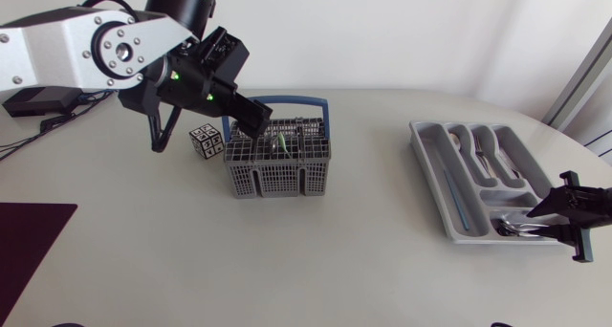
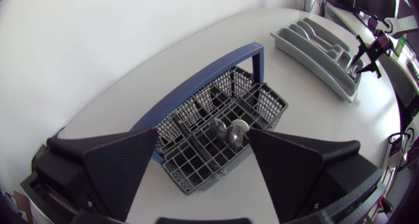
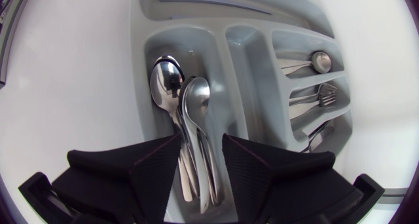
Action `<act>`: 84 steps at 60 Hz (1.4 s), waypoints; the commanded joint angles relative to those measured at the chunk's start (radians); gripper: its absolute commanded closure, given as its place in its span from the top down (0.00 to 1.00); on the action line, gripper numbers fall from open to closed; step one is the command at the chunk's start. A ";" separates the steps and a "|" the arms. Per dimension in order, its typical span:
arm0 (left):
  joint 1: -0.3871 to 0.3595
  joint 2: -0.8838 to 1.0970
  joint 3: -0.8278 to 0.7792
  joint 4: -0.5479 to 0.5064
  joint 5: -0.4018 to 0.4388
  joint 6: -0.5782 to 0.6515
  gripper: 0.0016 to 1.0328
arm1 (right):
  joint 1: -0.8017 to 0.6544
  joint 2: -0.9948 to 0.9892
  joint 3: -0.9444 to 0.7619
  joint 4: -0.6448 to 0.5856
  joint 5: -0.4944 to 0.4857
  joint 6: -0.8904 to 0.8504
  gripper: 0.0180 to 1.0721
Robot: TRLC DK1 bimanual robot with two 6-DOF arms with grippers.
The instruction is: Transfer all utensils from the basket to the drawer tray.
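The grey wire basket [image 1: 277,164] with a blue handle [image 1: 287,103] stands left of the table's middle. My left gripper [image 1: 252,117] hangs open just above its back left corner. In the left wrist view its fingers [image 2: 124,165] spread wide over the basket [image 2: 216,129], where a few utensil heads [image 2: 230,132] stick up. The grey drawer tray [image 1: 430,169] lies at the right. My right gripper [image 1: 547,217] hovers over its near end. Several spoons [image 3: 177,93] lie in a tray compartment [image 3: 154,44]; their handles run between the open fingers [image 3: 154,168] of my right gripper [image 3: 201,149].
Forks [image 3: 321,96] and another spoon [image 3: 319,60] fill neighbouring tray compartments. A black-and-white patterned cube [image 1: 206,139] sits just left of the basket. A dark mat [image 1: 29,236] covers the near left corner, and a black box with cables [image 1: 38,102] lies at the back left.
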 commanded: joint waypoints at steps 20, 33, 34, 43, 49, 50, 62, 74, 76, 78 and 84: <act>-0.045 0.026 -0.020 -0.013 -0.044 0.015 0.90 | 0.146 -0.163 0.090 -0.393 -0.096 0.358 0.64; -0.041 0.019 -0.049 -0.013 -0.043 0.019 0.90 | 0.397 -0.318 0.040 -0.390 -0.196 0.689 0.64; -0.039 0.018 -0.051 -0.012 -0.043 0.019 0.90 | 0.427 -0.335 0.033 -0.373 -0.199 0.732 0.64; -0.025 0.010 -0.077 -0.007 -0.043 0.024 0.90 | 0.710 -0.438 -0.025 -0.179 -0.174 1.099 0.64; -0.018 0.007 -0.095 0.002 -0.043 0.030 0.90 | 0.864 -0.427 -0.016 -0.070 -0.127 1.281 0.64; -0.016 0.006 -0.098 0.004 -0.043 0.032 0.90 | 0.885 -0.421 -0.011 -0.057 -0.121 1.304 0.64; 0.001 -0.010 -0.130 0.016 -0.038 0.053 0.90 | 1.097 -0.289 0.095 0.054 -0.065 1.559 0.64; 0.015 -0.045 -0.181 0.056 -0.006 0.082 0.90 | 1.178 -0.128 0.256 0.081 -0.052 1.725 0.64; 0.016 -0.048 -0.190 0.062 0.002 0.090 0.90 | 1.189 -0.105 0.280 0.081 -0.047 1.746 0.64; 0.016 -0.051 -0.204 0.073 0.003 0.102 0.90 | 1.201 -0.084 0.306 0.081 -0.039 1.766 0.63; 0.016 -0.076 -0.265 0.135 0.032 0.147 0.90 | 1.235 -0.027 0.371 0.097 -0.002 1.838 0.62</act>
